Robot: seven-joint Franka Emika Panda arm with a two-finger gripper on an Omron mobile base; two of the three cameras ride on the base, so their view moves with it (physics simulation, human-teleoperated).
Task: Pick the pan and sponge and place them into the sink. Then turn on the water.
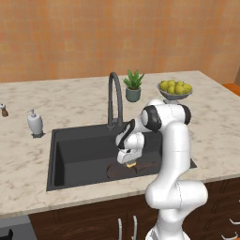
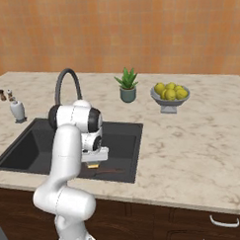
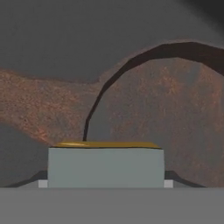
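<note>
A: Pan (image 1: 140, 167) location: on the floor of the sink (image 1: 61, 161), at the front right part of the basin. In the hand view, the brown pan (image 3: 166, 109) lies directly beyond the hand, its dark rim arching across.

B: Sponge position?

A: The sponge (image 3: 105, 165) sits between the fingertips of the hand (image 3: 105, 183). Its grey-green face is toward the camera, and a yellow strip shows along its far edge. From the left base view, a yellow patch of the sponge (image 1: 131, 164) shows under the hand (image 1: 127, 161), just above the pan.

B: Hand state?

A: The hand is closed on the sponge, one finger at each end of the block. The hand (image 2: 94, 161) is lowered inside the sink (image 2: 128, 156), pointing down.

B: Faucet?

A: The faucet (image 1: 114, 101) stands at the back rim of the sink, spout arched over the basin. No water is seen running.

B: Other items on the worktop (image 1: 70, 103)?

A: A soap pump (image 1: 34, 123) stands left of the sink. A plant (image 1: 133, 86) and a bowl of lemons (image 1: 175, 90) stand behind it to the right.
</note>
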